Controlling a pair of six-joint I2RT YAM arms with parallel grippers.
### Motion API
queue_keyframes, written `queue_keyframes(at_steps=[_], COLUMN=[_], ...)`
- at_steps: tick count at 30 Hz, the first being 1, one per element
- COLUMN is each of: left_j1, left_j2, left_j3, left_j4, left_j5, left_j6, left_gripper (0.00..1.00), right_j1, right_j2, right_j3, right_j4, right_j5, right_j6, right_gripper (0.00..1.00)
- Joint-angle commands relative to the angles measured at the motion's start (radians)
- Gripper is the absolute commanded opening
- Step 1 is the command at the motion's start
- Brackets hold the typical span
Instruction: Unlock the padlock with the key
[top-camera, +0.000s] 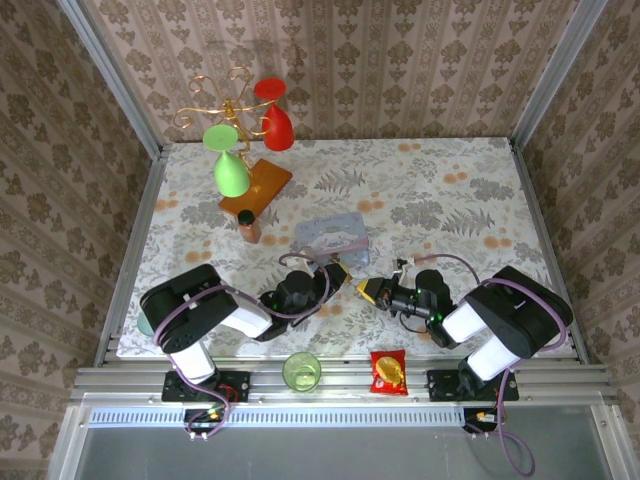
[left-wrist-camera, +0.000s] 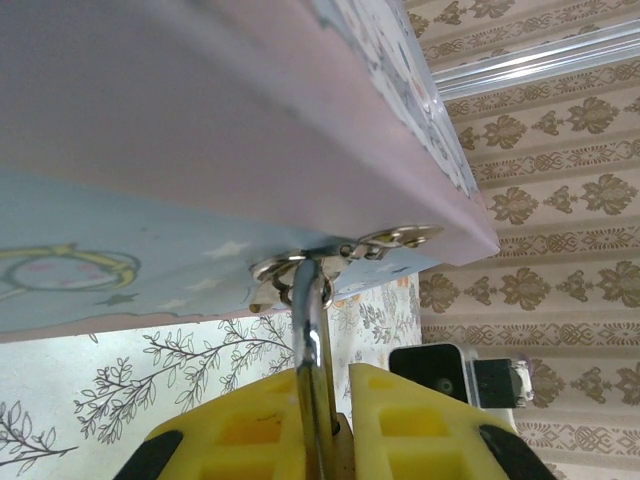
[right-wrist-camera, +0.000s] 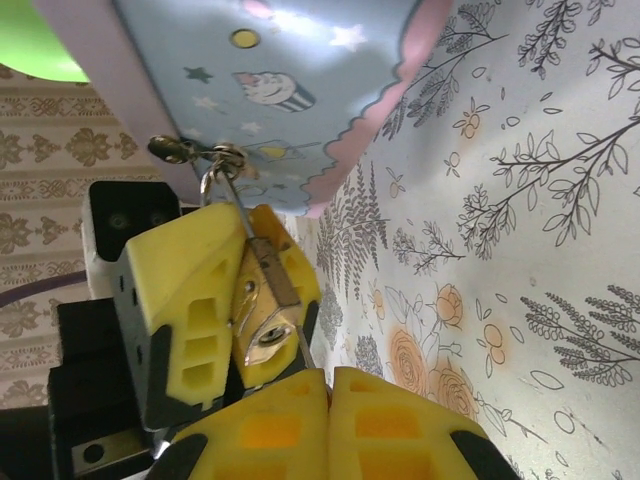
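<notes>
Padlock clamped in L tool, shackle end at tin, keyhole end toward R tool, closed tight

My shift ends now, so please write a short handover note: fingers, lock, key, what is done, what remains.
Left gripper: fingers shut on the padlock, whose shackle passes through the hasp of the pastel tin.
Right gripper: fingers shut, just before the keyhole; a key between them cannot be made out.
Done: padlock held steady.
To do: insert key, turn, open shackle.
</notes>
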Motion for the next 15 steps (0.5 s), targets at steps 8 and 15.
queue_keyframes(at_steps=[8, 15], left_j1=[0.001, -0.016], left_j2=[-0.004, 0.011], left_j3=[0.027, 0.033], left_j4=[0.077, 0.125], left_j5=[-0.001, -0.004], left_j6=[-0.025, -0.055], left_gripper=[0.00, 0.00], right_j1=[0.002, 0.006], right_j2=[-0.005, 0.020], right_j3=[0.019, 0.067], right_j4=[0.026, 0.053], right_j5=[0.012, 0.026], right_j6=[-0.032, -0.004], right_gripper=[0.00, 0.00])
